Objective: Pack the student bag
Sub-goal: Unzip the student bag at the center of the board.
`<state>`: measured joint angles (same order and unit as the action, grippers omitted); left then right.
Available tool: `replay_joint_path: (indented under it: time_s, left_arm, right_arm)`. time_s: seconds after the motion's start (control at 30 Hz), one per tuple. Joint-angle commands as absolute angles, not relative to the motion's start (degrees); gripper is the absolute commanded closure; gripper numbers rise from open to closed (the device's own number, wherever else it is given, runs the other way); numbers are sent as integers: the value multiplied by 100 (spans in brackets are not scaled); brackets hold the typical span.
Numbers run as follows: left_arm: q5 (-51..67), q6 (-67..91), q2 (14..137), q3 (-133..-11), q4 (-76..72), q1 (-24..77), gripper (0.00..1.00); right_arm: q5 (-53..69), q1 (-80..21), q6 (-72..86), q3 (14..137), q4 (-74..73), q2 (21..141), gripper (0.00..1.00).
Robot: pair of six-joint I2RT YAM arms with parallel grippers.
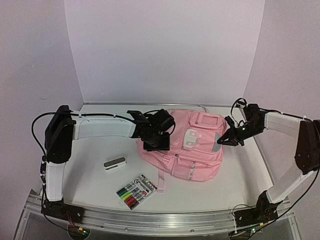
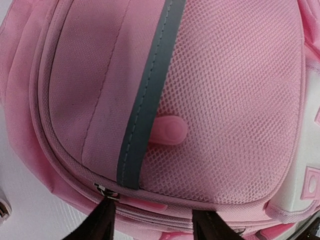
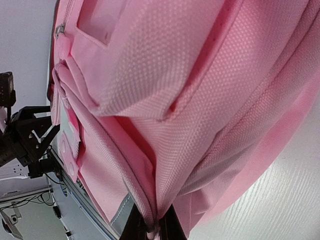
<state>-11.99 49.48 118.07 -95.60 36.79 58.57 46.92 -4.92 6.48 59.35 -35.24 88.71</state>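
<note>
The pink student bag [image 1: 192,150] lies flat in the middle of the table, front pockets up. My left gripper [image 1: 155,143] is at the bag's left side. In the left wrist view it [image 2: 157,227] is open, its fingers [image 2: 102,222] standing apart over the zip seam, next to a metal zip slider [image 2: 103,190] below a mesh pocket [image 2: 225,100]. My right gripper [image 1: 226,139] is at the bag's right edge. In the right wrist view it [image 3: 152,230] is shut on a fold of the bag's pink fabric [image 3: 165,195] along a seam.
A pack of coloured markers [image 1: 136,191] lies near the front of the table, left of the bag's strap. A small white and grey block [image 1: 114,164] lies to the left of the bag. The walls stand close behind and at both sides.
</note>
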Motion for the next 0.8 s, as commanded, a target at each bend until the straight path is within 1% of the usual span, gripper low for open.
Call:
replay_joint_path:
  time_s: [0.0,0.13,0.33,0.47,0.57,0.77]
  left_arm:
    - [-1756,5504,12031,-9978,4017,5784,62]
    - [-2037,5691,11843,-9806,4281,5777,79]
    - [-2159,5327,11557,-9704,4343,5766,99]
    - [-2215,5176,11189,-9384,4379,5731,100]
    - [-2203,4993,10795,-8925,4155,5689,100]
    - [-1881,4395,10356,-8473,3834,5625,100]
  right_arm:
    - [4942,-485,379,6053,-3660,8736,100]
    - [4923,-487,356,6056,-3671,8736,100]
    - [4802,-485,264,6127,-3721,8771,100]
    - [4750,-423,217,6251,-3754,8811,100]
    - [4720,-382,139,6339,-3807,8880,100]
    - [4537,-278,-175,6629,-4001,9001,100]
